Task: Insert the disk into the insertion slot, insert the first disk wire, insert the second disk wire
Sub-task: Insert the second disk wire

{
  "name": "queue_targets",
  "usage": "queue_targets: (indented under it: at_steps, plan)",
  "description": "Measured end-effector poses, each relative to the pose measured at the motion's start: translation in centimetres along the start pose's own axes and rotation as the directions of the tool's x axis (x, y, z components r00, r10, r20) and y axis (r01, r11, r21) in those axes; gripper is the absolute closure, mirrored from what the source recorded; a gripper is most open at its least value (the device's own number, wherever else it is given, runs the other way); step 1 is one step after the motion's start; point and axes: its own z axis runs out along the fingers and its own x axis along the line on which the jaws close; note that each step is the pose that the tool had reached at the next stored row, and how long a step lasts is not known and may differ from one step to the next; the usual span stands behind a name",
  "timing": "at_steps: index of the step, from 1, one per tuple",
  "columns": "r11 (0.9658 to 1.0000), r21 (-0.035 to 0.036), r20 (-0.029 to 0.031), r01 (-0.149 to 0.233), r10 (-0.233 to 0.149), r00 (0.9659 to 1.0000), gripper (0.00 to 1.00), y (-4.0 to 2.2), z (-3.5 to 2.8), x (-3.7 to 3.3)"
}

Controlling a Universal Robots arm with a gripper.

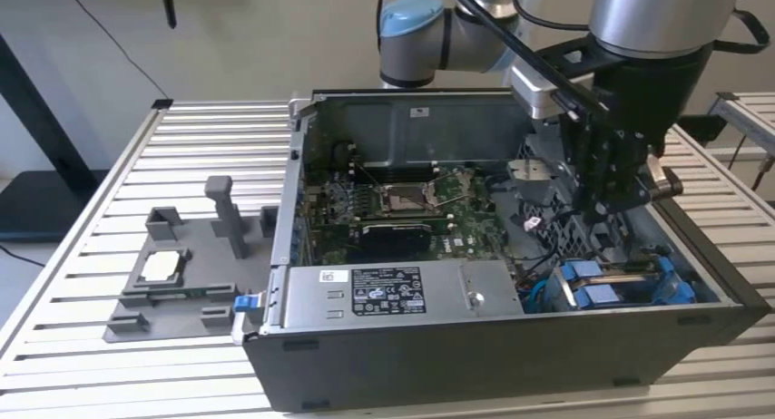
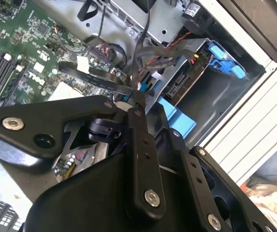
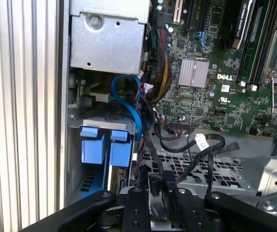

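Surface: a slatted metal table (image 1: 109,192) carries an open computer case (image 1: 485,365), with the arm reaching down into it.
Disk (image 1: 623,276): it sits in the case's corner, near the gripper and lower than it. The second wrist view shows its grey connector end (image 2: 179,83) facing the fingertips.
Insertion slot (image 1: 567,292): the disk sits inside this grey cage. Its blue fittings lie just beyond the fingertips in the first wrist view (image 3: 100,145).
Black wire (image 3: 148,154): it runs from the tangle near the cage into the gap between the fingers. In the second wrist view it leaves the fingertips and rises away (image 2: 139,58).
Gripper (image 1: 612,209): its fingers are part open around the black wire's end in both wrist views (image 3: 156,193) (image 2: 128,100).
View difference: the exterior view gives the gripper's height above the cage, while the wrist views show the wire between the fingers.
In the way: looping black cables (image 3: 196,145) and a blue cable (image 3: 129,96) cross between the gripper and the cage. The gripper's own black links cover much of the second wrist view.
Motherboard (image 1: 400,206): it lies beside the gripper, away from the cage.
Grey metal box (image 1: 387,292): it has a white sticker and stands beyond the cage from the gripper.
Grey fixture (image 1: 181,278): it is on the table, well apart from the gripper and outside the case.
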Motion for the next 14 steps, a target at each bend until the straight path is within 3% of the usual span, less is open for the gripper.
queue_targets:
  at_steps: [14]
  plan:
    - [1.0000, 0.0038, -0.0005, 0.000, 0.000, 1.0000, 0.73, 0.40, 0.24, 0.01]
